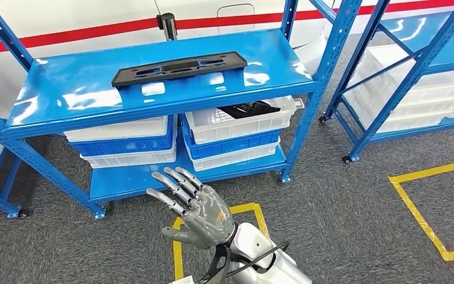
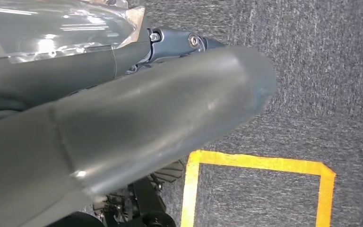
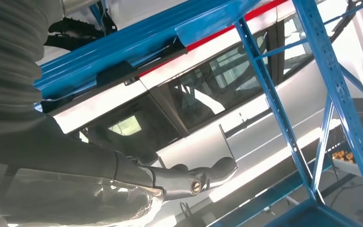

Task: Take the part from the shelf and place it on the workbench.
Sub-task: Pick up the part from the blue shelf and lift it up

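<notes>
A long, flat black part (image 1: 179,67) with cut-out slots lies across the top board of the blue shelf (image 1: 83,94), nearer its back edge. The right hand (image 1: 196,210) hangs in front of the shelf, lower than the part and well apart from it, fingers spread and holding nothing. The left hand (image 2: 123,127) I cannot tell. Grey carpet (image 1: 331,201) with yellow tape squares (image 1: 425,207) lies open before the shelf.

Silver metallic hand (image 1: 198,210), glossy silver forearm (image 1: 260,254), seemingly black cables (image 1: 254,263).
</notes>
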Controlling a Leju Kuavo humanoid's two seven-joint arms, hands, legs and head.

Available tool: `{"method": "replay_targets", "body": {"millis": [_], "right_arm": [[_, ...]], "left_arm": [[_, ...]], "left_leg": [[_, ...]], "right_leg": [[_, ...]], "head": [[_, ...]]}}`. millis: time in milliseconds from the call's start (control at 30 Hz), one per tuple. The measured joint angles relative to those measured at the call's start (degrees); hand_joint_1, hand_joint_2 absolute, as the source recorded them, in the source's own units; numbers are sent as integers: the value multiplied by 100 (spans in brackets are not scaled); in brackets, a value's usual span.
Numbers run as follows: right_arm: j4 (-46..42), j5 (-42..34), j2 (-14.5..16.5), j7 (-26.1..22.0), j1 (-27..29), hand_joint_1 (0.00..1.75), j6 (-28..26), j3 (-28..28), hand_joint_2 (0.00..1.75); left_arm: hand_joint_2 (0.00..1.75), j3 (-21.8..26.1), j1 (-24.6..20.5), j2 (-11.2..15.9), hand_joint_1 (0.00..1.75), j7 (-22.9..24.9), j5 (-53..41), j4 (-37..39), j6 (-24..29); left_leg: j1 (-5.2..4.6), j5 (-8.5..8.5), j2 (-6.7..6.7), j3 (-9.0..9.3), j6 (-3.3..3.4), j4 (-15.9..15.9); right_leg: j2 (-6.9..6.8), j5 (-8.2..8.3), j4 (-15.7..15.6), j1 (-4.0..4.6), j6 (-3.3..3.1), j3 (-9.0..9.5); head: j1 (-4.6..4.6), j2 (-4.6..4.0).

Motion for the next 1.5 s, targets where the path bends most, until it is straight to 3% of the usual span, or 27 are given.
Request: {"method": "replay_targets", "body": {"millis": [100, 167, 267, 300, 333, 400, 433, 467, 567, 667, 733, 800, 833, 867, 900, 967, 1000, 1033, 1100, 1200, 1233, 1333, 1400, 1467, 1500], "right_arm": [[-1, -2, 8, 7, 2, 0, 18, 4, 175], [-2, -4, 5, 16, -15, 0, 39, 5, 175], [-2, -6, -22, 26, -4, 0, 57, 4, 175], [-2, -7, -38, 27, 17, 0, 59, 4, 175], [-2, -7, -53, 27, 33, 0, 60, 4, 175], [-2, -7, -74, 27, 47, 0, 59, 4, 175], [-2, -7, -81, 27, 49, 0, 60, 4, 175], [-1, -8, -89, 28, 49, 0, 60, 3, 175], [-2, -9, -99, 32, 48, 0, 61, 1, 175], [-4, -9, -86, 40, 54, 0, 61, 1, 175], [-4, -10, -64, 45, 46, 0, 69, 1, 175], [-4, -11, -53, 49, 42, 0, 81, 0, 175], [-4, -11, -51, 51, 48, 0, 85, 0, 175], [-4, -11, -51, 54, 55, 0, 87, 0, 175], [-4, -11, -50, 57, 60, 0, 89, 0, 175], [-4, -12, -44, 60, 59, 0, 92, 0, 175], [-4, -13, -39, 61, 54, 0, 96, 0, 175], [-4, -14, -33, 61, 47, 0, 98, 0, 175], [-3, -15, -22, 64, 38, 0, 103, 1, 175], [-3, -22, -17, 69, 29, 0, 104, -2, 175], [-3, -27, -19, 70, 16, 0, 104, -4, 175], [-1, -38, -35, 71, 13, 0, 104, -7, 175], [4, -43, -54, 71, 42, 0, 104, -8, 175], [11, -58, -73, 70, 60, 0, 100, -10, 175], [14, -66, -80, 69, 64, 0, 97, -12, 175]], "left_arm": [[0, -1, 16, -5, 0, 2, -15, 2, -1], [0, -1, 8, -16, 0, 2, -34, 2, -2], [0, -2, -19, -28, 0, 11, -69, 2, -2], [0, -2, -17, -33, 0, 15, -78, 2, -2], [0, -3, -13, -40, 0, 17, -82, 2, -2], [0, -4, -9, -55, 0, 19, -90, 2, -3], [0, -4, -12, -61, 0, 19, -92, 2, -3], [0, -5, -16, -65, 0, 19, -97, 3, -4], [0, -7, -35, -74, 0, 33, -107, 4, -4], [0, -8, -44, -76, 0, 66, -114, 2, -3], [0, -8, -57, -78, 0, 83, -123, 2, -1], [0, -8, -62, -80, 0, 91, -129, 2, 1], [0, -7, -58, -79, 0, 95, -127, 2, 2], [0, -7, -53, -78, 0, 98, -127, 2, 3], [0, -7, -51, -78, 0, 99, -126, 2, 3], [0, -7, -52, -77, 0, 99, -126, 2, 4], [0, -7, -53, -75, 0, 98, -123, 2, 4], [0, -7, -56, -73, 0, 92, -121, 2, 5], [0, -5, -53, -66, 0, 76, -112, 1, 6], [0, -3, -43, -60, 0, 55, -105, -1, 14], [0, -2, -52, -60, 0, 49, -105, -1, 16], [0, -2, -68, -61, 0, 26, -105, -1, 15], [0, -2, -57, -64, 0, 15, -103, -1, 14], [0, -1, -50, -74, 0, 6, -102, -1, 14], [0, -1, -48, -81, 0, 2, -102, -1, 14]], "left_leg": [[-24, -1, -13, 94, 126, -95], [-12, 14, -18, 213, 186, -139], [-25, -48, -27, 284, 249, -153], [-34, -74, -33, 302, 256, -152], [-44, -102, -42, 329, 256, -151], [-60, -171, -62, 423, 241, -150], [-65, -211, -70, 486, 225, -149], [-71, -250, -80, 537, 202, -147], [-79, -324, -91, 582, 114, -130], [-63, -376, -73, 590, 38, 18], [-27, -587, -50, 415, -41, 386], [13, -903, -36, -3, -119, 1059], [31, -981, -34, -214, -144, 1326], [43, -953, -32, -355, -159, 1440], [51, -791, -28, -376, -161, 1328], [51, -261, -14, -125, -125, 598], [30, -127, -7, 0, -95, 278], [2, -92, -5, 88, -51, 56], [-53, -155, -14, 112, 60, -52], [-33, -34, -26, 289, 207, -171], [-18, -31, -24, 354, 234, -195], [-9, -68, -23, 401, 270, -216], [-10, -98, -27, 413, 264, -215], [-8, -144, -40, 471, 237, -213], [-6, -179, -47, 518, 215, -213]], "right_leg": [[-2, -28, 55, 42, 108, 64], [-3, -130, 327, 50, 135, -19], [-3, -478, 1326, 43, 105, -663], [-3, -542, 1565, 43, 109, -870], [-3, -511, 1611, 43, 133, -980], [-3, -155, 1086, 43, 208, -878], [-4, 69, 690, 49, 214, -752], [-9, 181, 367, 64, 176, -644], [-16, 189, 97, 111, 18, -533], [-9, 307, 42, 39, -69, -411], [-8, 285, 21, 0, -118, -295], [-6, 241, 23, 8, -152, -261], [-2, 216, 24, 11, -155, -244], [4, 187, 25, 12, -152, -217], [8, 156, 25, 12, -144, -176], [8, 75, 17, 11, -117, -74], [6, 42, 3, 18, -99, -17], [2, 15, -14, 21, -72, 14], [1, 18, -3, 41, -7, 75], [2, -37, 196, 83, 71, 91], [2, -126, 380, 87, 69, 13], [2, -521, 1353, 72, 55, -587], [1, -631, 1723, 67, 84, -889], [0, -425, 1487, 55, 162, -911], [-2, -191, 1107, 43, 220, -802]], "head": [[0, 1], [4, 1], [8, 0], [8, 0], [9, 0], [9, -1], [9, 0], [6, 0], [-5, 1], [-3, 1], [-6, 2], [-11, 2], [-10, 2], [-11, 2], [-12, 2], [-11, 2], [-8, 1], [-10, 1], [-10, 1], [-4, 1], [1, 1], [8, -1], [9, 0], [10, 0], [11, 0]]}}
